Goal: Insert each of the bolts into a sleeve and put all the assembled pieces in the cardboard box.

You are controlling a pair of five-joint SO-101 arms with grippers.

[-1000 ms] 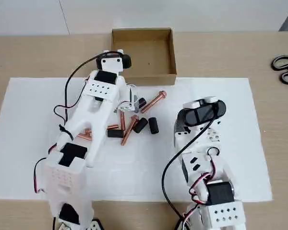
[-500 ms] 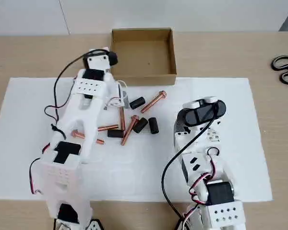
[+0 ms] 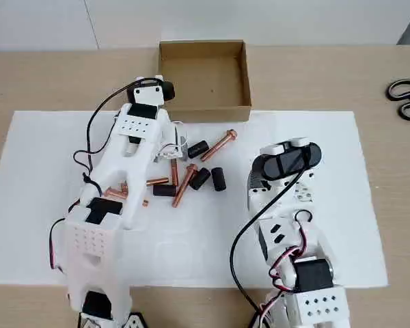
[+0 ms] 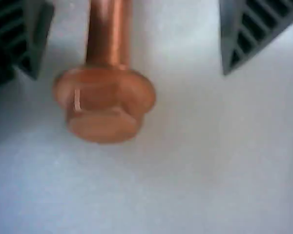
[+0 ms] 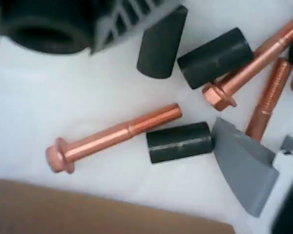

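Left wrist view: left gripper is spread astride a bolt, nothing grasped. Pickup is judged not yet in hand; closure on the shank is required next.

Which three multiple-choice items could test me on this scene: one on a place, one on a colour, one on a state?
1. Where do the scissors lie?
A) in the cardboard box
B) among the bolts
C) on the bare table, at the high view's right edge

2. What colour are the sleeves?
A) black
B) copper
C) white

3. How is the left end effector?
A) shut on a sleeve
B) open, a bolt between its fingers
C) shut on nothing

Answers:
1 C: the high view shows them on wood by that edge.
2 A: the right wrist view shows black cylinders.
3 B: the left wrist view shows the fingers apart, one on either side of the bolt.
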